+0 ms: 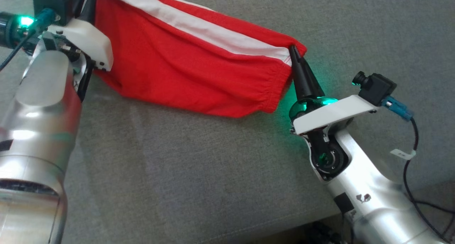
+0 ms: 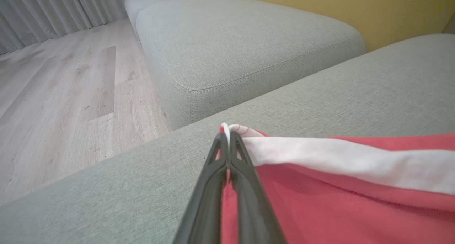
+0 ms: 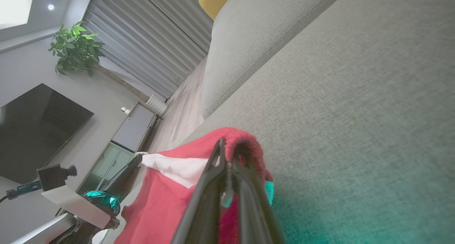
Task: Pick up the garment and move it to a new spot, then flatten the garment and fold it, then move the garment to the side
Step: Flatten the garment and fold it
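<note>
Soft, light and limp, the red-and-white cloth garment (image 1: 185, 69) sagged over the grey sofa cushion (image 1: 213, 173), with the left gripper (image 2: 227, 139) and right gripper (image 1: 295, 53) each pinched on a top corner, seemingly the soundest hold.

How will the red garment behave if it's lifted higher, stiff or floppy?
Probably floppy: the red garment sags between the left claw and right claw. Likely light, since two narrow corner pinches hold it. Its gathered hem may stretch a little.
</note>
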Robot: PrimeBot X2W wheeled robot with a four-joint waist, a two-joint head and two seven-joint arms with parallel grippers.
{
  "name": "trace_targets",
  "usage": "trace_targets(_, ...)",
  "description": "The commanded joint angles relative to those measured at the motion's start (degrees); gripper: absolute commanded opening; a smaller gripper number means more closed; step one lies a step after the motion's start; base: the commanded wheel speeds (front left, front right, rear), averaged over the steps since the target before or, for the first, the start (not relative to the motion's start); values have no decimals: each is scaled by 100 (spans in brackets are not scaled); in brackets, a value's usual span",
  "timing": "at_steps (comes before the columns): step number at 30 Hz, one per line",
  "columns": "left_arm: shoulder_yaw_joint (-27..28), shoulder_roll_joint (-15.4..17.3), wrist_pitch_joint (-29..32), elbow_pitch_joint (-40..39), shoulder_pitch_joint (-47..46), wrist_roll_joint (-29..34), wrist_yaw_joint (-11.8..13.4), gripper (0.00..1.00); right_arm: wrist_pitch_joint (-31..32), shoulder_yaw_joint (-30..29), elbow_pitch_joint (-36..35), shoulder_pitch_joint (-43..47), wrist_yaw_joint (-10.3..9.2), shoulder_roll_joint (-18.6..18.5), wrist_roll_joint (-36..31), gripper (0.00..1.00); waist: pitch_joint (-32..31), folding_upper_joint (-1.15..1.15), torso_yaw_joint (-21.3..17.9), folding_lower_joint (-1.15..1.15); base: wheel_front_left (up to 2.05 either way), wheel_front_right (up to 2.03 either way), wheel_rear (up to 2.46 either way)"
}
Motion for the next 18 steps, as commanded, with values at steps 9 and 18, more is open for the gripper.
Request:
trace_targets(9, 11, 237, -222, 363, -301, -18, 120, 4, -77, 29, -91, -17, 20, 213, -171, 6, 18, 0, -37, -1, 0, 0, 0)
trace_targets(18, 75, -34, -454, 380, 7, -224, 129, 100, -77, -136, 73, 131, 20, 239, -435, 100, -177, 0, 136, -1, 0, 0, 0)
